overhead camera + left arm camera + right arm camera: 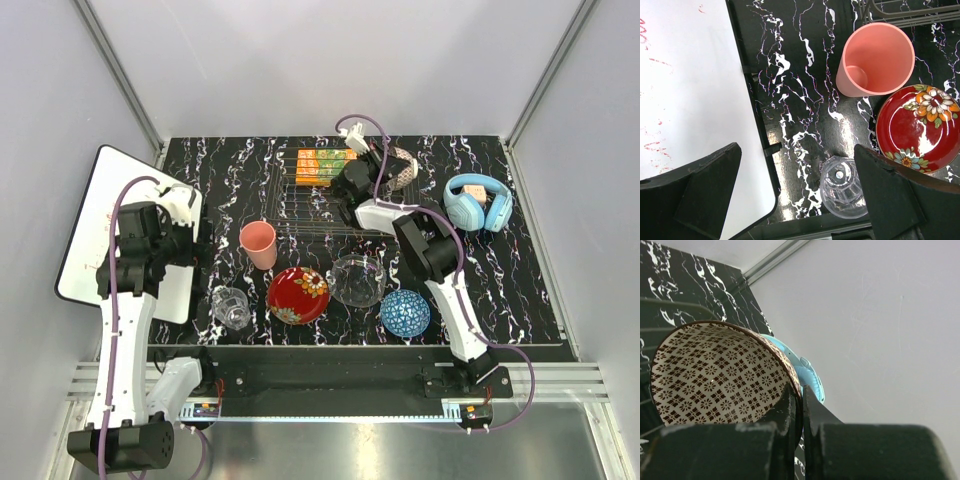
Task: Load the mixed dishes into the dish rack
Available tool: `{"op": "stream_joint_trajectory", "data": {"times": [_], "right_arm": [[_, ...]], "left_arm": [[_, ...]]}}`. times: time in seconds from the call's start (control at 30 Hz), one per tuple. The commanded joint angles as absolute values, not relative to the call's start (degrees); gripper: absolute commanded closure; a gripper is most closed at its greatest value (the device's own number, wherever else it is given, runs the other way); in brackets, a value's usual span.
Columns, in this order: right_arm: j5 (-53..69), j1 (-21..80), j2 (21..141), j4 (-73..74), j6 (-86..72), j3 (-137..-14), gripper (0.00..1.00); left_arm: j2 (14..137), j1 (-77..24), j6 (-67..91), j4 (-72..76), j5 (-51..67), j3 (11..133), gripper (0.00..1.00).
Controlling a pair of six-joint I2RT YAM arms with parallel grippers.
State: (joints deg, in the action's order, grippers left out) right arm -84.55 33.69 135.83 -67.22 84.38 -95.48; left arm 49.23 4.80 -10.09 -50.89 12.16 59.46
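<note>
My right gripper is shut on the rim of the small beige patterned bowl and holds it tilted over the back right of the wire dish rack. In the right wrist view its fingers pinch the bowl's rim and the bowl fills the left. My left gripper is open and empty. In the left wrist view the left gripper hangs above the small clear glass cup, with the pink cup and the red floral bowl beyond. The clear bowl and the blue patterned bowl stand near the front.
A flat white board lies at the left edge under my left arm; it also shows in the left wrist view. An orange-green box sits at the back of the rack. Light-blue headphones lie at the right, also in the right wrist view.
</note>
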Motion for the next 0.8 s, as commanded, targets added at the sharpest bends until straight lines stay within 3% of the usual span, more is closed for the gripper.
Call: {"op": "stream_joint_trajectory", "data": {"times": [0.0,0.23,0.43,0.5,0.63,0.7,0.77], "right_arm": [[-87.3,35.6,135.3,-79.9,90.8,-94.4,1.0],[-89.3,36.6,137.5,-81.9,91.1,-95.4,1.0],[-91.2,36.8,139.2,-84.1,91.9,-96.3,0.9],[-91.6,36.8,139.8,-86.7,94.0,-96.6,0.79],[-92.6,36.9,141.2,-90.4,98.3,-98.0,0.43],[-92.8,37.1,141.2,-90.5,98.4,-98.3,0.3],[-92.8,37.2,140.8,-90.5,98.7,-98.7,0.26]], "left_arm": [[48.1,4.8,-10.4,-48.3,11.5,59.4,0.01],[46.9,4.8,-10.5,-48.5,10.8,59.3,0.01],[46.4,4.9,-10.3,-48.6,10.5,59.7,0.01],[46.3,4.9,-10.3,-48.7,10.5,59.5,0.01],[46.6,4.9,-10.2,-48.7,10.4,59.4,0.01],[46.6,4.9,-10.2,-48.7,10.3,59.2,0.01],[46.4,4.9,-10.2,-48.6,10.3,59.2,0.01]]}}
